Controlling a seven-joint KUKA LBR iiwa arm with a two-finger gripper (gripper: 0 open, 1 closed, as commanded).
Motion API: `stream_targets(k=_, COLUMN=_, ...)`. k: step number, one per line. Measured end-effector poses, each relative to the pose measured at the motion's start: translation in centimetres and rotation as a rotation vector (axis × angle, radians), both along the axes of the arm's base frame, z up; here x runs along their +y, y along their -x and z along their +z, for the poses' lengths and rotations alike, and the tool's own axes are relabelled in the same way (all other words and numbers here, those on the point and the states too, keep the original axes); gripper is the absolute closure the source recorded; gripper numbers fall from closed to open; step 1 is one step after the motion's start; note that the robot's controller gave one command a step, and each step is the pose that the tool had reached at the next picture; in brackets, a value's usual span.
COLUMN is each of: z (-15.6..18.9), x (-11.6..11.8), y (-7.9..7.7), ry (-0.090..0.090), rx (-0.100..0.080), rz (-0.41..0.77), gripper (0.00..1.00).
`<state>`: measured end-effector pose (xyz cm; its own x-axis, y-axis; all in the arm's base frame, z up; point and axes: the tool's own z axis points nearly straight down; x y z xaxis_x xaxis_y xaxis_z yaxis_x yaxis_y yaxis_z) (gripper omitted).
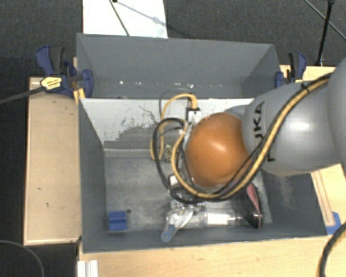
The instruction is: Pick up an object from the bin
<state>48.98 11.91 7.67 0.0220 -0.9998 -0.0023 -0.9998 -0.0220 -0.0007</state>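
Three small things along the near wall of the bin [92,178]: blue block [116,220] left, clear plastic piece [210,218] with blue tip mid, pink-and-black item [254,203] right. Right over that clear plastic piece, gripper [181,202] beneath orange cover [214,149]; open or closed, impossible to tell.

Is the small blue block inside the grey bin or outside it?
Inside. The small blue block rests on the floor of the grey bin, near its lower left corner in the view, enclosed by the walls.
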Motion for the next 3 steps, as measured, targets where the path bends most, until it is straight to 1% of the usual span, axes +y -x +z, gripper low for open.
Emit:
stream_targets(k=1, z=16.9, x=0.4, y=-0.3, ry=-0.001, rx=-0.008, rz=0.003, gripper=1.00)
stream_targets(k=2, z=1.6, x=-4.6, y=0.4, ry=0.001, rx=-0.009, rz=0.217, gripper=1.00)
stream_targets(k=3, z=17.8, x=-3.4, y=-1.5, ry=0.000, rx=-0.009, rz=0.170, gripper=1.00)
